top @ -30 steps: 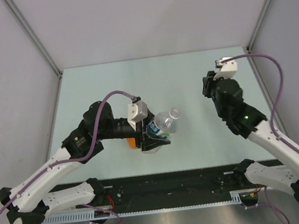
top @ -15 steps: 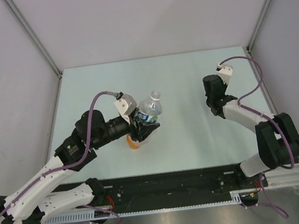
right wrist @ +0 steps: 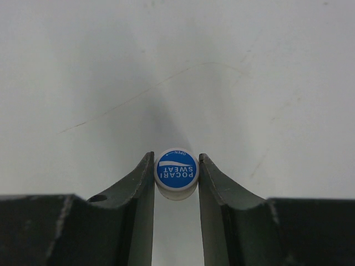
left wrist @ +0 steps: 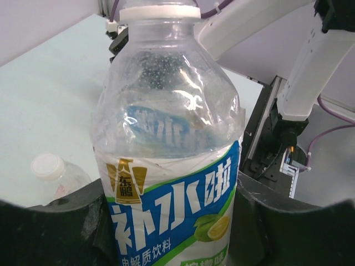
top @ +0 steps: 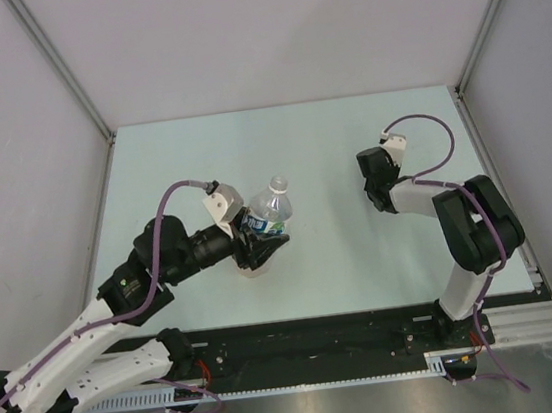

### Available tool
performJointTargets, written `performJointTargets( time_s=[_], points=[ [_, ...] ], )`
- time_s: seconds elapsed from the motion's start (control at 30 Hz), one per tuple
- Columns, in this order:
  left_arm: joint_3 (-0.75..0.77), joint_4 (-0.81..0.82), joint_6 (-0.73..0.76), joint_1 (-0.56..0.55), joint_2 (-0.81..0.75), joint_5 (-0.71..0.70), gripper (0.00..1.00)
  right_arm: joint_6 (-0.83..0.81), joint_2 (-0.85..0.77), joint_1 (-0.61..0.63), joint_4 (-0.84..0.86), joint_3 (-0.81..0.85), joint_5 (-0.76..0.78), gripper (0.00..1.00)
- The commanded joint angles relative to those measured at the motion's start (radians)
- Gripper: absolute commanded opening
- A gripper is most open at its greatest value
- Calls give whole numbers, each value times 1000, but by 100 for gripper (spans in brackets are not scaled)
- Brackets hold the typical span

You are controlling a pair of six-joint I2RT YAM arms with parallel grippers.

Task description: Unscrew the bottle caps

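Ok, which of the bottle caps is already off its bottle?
The blue cap: it is pinched alone in the right end effector, no bottle under it. The white cap sits on a clear bottle.

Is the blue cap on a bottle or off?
Off: the right hand pinches the blue cap, well apart from the bottle in the left hand.

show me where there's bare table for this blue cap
Bare: the far table along the back wall, and the middle stretch between the bottle and the right gripper holding the blue cap. Crowded: around the left gripper, a second bottle beside it.
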Motion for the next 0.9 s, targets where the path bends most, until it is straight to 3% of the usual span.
performJointTargets(
  time_s=[0.0, 0.6, 0.87],
  points=[
    [-27, 68, -29, 2, -12, 1, 0, -3, 22, 65, 92, 44, -35, 0],
    [-47, 70, -55, 2, -24, 14, 0, 28, 150, 48, 46, 89, -128, 0],
    [-41, 76, -50, 2, -15, 11, 0, 43, 167, 42, 5, 103, -155, 33]
  ],
)
